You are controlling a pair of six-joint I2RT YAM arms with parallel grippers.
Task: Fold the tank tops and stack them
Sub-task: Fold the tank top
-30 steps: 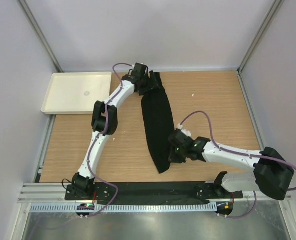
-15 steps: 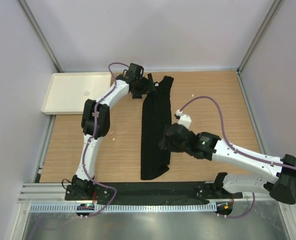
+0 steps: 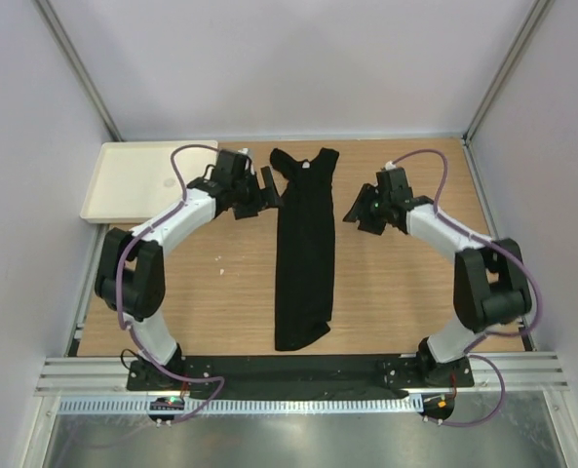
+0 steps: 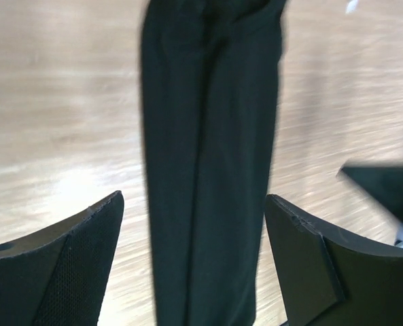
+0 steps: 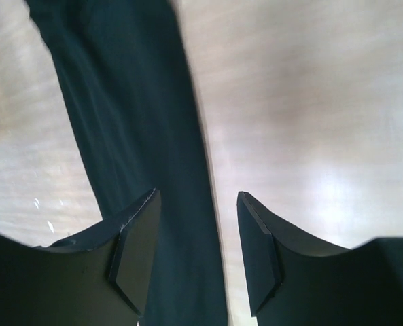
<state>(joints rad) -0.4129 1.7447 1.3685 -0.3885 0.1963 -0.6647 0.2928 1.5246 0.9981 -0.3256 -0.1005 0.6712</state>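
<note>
The black tank top (image 3: 305, 244) lies folded into a long narrow strip down the middle of the wooden table, straps at the far end. It also shows in the left wrist view (image 4: 208, 156) and in the right wrist view (image 5: 140, 136). My left gripper (image 3: 267, 187) is open and empty just left of the strip's far end. My right gripper (image 3: 355, 210) is open and empty just right of the strip. Neither touches the fabric.
A cream tray (image 3: 133, 180) sits at the far left corner of the table. Grey walls close in the table on three sides. The metal rail with the arm bases runs along the near edge.
Both grippers have let go of the tank top and pulled away to either side. The right arm swung from the near middle to the far right. The strip now lies straight.
</note>
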